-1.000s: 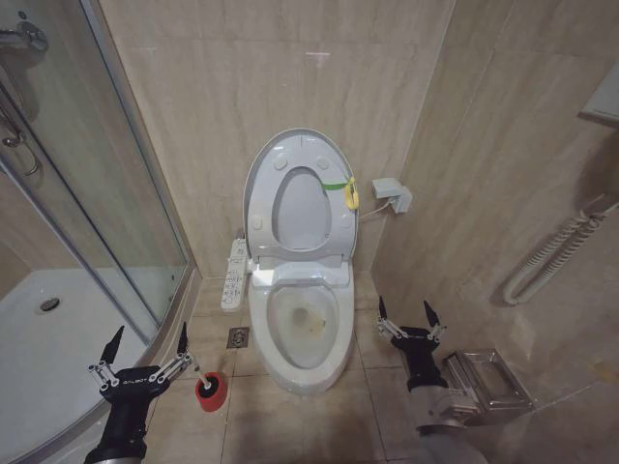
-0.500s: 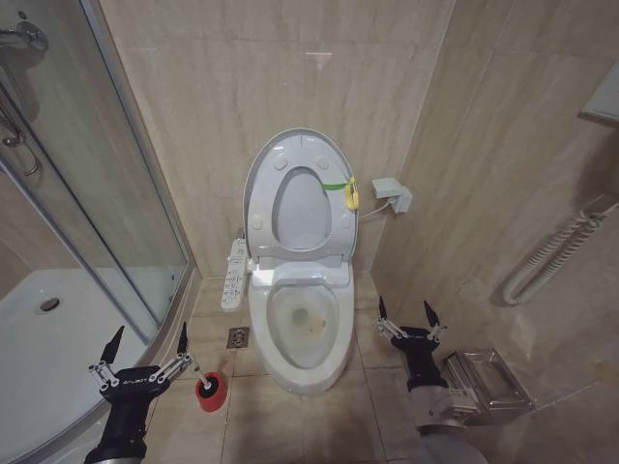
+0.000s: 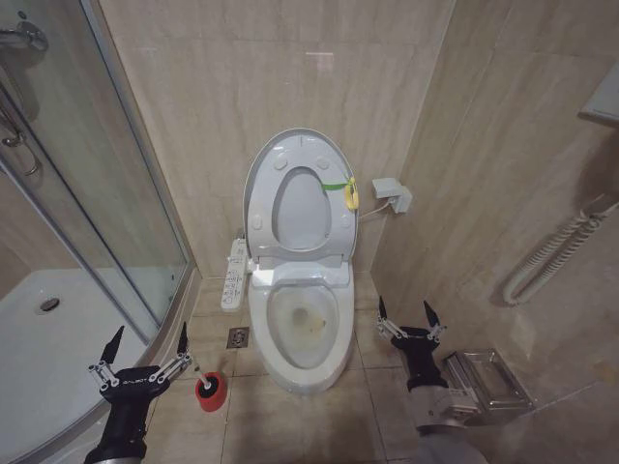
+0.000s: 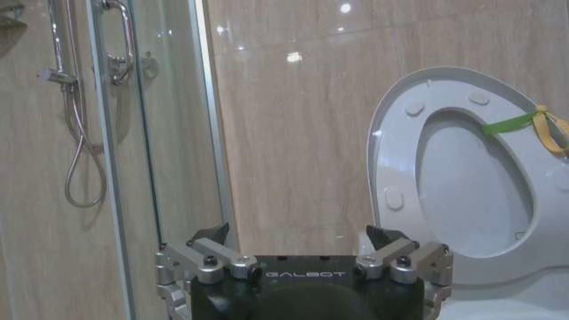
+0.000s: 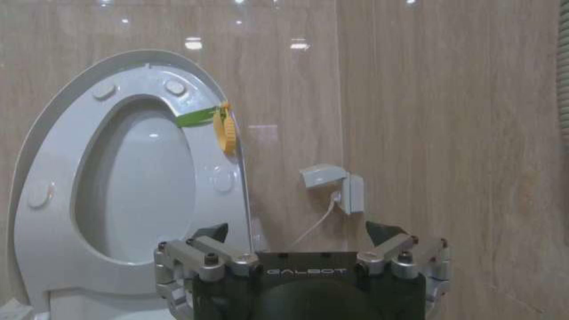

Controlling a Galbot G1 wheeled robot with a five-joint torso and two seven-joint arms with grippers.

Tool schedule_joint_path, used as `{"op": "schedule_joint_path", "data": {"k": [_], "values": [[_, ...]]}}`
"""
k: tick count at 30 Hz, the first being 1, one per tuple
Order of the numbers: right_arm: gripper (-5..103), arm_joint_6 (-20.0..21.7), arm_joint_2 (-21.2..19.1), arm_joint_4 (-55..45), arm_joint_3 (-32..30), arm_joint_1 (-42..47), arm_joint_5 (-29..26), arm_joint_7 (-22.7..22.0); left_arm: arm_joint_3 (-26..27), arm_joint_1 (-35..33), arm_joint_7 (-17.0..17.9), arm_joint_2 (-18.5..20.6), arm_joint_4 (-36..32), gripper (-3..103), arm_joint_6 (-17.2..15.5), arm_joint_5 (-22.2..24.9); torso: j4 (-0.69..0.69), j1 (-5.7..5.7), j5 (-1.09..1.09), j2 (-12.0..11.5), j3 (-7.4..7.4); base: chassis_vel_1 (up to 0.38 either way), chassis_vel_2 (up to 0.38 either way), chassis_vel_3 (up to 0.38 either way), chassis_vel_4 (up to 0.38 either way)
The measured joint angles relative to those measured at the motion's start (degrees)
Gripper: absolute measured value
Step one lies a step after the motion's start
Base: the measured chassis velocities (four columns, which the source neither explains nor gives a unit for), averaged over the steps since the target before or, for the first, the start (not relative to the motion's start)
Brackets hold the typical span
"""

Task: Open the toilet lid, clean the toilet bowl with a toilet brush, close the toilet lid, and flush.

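Nothing has moved since the earlier frames: both arms hang where they were and the toilet looks the same. Nearest the robot, the left pincer (image 3: 146, 347) hovers low over the floor beside the curved shower tray (image 3: 39, 360), its fingers spread apart and empty. Just beside it, toward the toilet, the toilet brush (image 3: 209, 390) stands in its small red holder cup on the tiled floor. The right pincer (image 3: 407, 318) hangs on the other side of the toilet, fingers likewise apart and holding nothing, with a metal paper holder (image 3: 488, 385) on the wall next to its arm. Between the two arms sits the toilet bowl (image 3: 302, 340), uncovered, with brownish stains inside. Behind it the toilet lid (image 3: 259, 179) stands upright against the wall with the ring-shaped seat raised against it, and a yellow-green tag (image 3: 346, 189) hangs at its edge. A control panel (image 3: 233, 274) runs along the bowl's left side.

The left wrist view adds the glass shower door (image 4: 160, 120) and a shower hose (image 4: 78, 153) behind it. The right wrist view shows a wall socket (image 5: 332, 188) with a cable, close beside the lid.
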State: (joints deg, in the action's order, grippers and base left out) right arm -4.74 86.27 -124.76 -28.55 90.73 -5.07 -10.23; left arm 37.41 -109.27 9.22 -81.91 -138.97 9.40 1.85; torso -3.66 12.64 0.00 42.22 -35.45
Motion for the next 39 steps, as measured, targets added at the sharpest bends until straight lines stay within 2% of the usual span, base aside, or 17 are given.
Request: {"op": "schedule_joint_path", "data": {"k": [15, 18, 19, 23, 24, 28, 29, 32, 33, 35, 39], "values": [[100, 0.0, 0.0, 0.0, 0.0, 0.0, 0.0, 0.0, 0.0, 0.4, -0.1, 0.0, 0.1, 100, -0.3, 0.3, 0.01, 0.00, 0.01, 0.0, 0.00, 0.000, 0.000, 0.000, 0.000], [100, 0.0, 0.0, 0.0, 0.0, 0.0, 0.0, 0.0, -0.1, 5.0, -1.4, 0.5, 2.1, 100, -4.1, 4.0, 0.00, 0.00, 0.00, 0.0, 0.00, 0.000, 0.000, 0.000, 0.000], [100, 0.0, 0.0, 0.0, 0.0, 0.0, 0.0, 0.0, -0.1, 5.0, -1.4, 0.5, 2.1, 100, -4.1, 4.0, 0.00, 0.00, 0.00, 0.0, 0.00, 0.000, 0.000, 0.000, 0.000], [100, 0.0, 0.0, 0.0, 0.0, 0.0, 0.0, 0.0, -0.4, 13.4, -3.9, 1.5, 5.8, 100, -11.0, 10.9, -0.01, 0.00, 0.00, 0.0, 0.00, 0.000, 0.000, 0.000, 0.000], [100, 0.0, 0.0, 0.0, 0.0, 0.0, 0.0, 0.0, -0.4, 13.4, -3.9, 1.5, 5.8, 100, -11.0, 10.9, -0.01, 0.00, 0.00, 0.0, 0.00, 0.000, 0.000, 0.000, 0.000], [100, 0.0, 0.0, 0.0, 0.0, 0.0, 0.0, 0.0, -0.6, 21.1, -6.2, 2.4, 9.1, 100, -17.4, 17.3, 0.00, 0.00, 0.00, 0.0, 0.00, 0.000, 0.000, 0.000, 0.000], [100, 0.0, 0.0, 0.0, 0.0, 0.0, 0.0, 0.0, -0.6, 21.1, -6.2, 2.4, 9.1, 100, -17.4, 17.3, 0.00, 0.00, 0.00, 0.0, 0.00, 0.000, 0.000, 0.000, 0.000], [100, 0.0, 0.0, 0.0, 0.0, 0.0, 0.0, 0.0, -0.8, 27.2, -8.0, 3.1, 11.8, 100, -22.4, 22.3, 0.00, 0.00, -0.01, 0.0, -0.01, 0.000, 0.000, 0.000, 0.000], [100, 0.0, 0.0, 0.0, 0.0, 0.0, 0.0, 0.0, -0.8, 27.2, -8.0, 3.1, 11.8, 100, -22.4, 22.3, 0.00, 0.00, -0.01, 0.0, -0.01, 0.000, 0.000, 0.000, 0.000], [100, 0.0, 0.0, 0.0, 0.0, 0.0, 0.0, 0.0, -1.0, 30.6, -9.0, 3.4, 13.2, 100, -25.1, 25.0, -0.03, 0.01, 0.00, 0.0, 0.00, 0.000, 0.000, 0.000, 0.000], [100, 0.0, 0.0, 0.0, 0.0, 0.0, 0.0, 0.0, -1.0, 31.1, -9.2, 3.5, 13.5, 100, -25.7, 25.6, 0.00, 0.01, 0.00, 0.0, 0.00, 0.000, 0.000, 0.000, 0.000]]}}
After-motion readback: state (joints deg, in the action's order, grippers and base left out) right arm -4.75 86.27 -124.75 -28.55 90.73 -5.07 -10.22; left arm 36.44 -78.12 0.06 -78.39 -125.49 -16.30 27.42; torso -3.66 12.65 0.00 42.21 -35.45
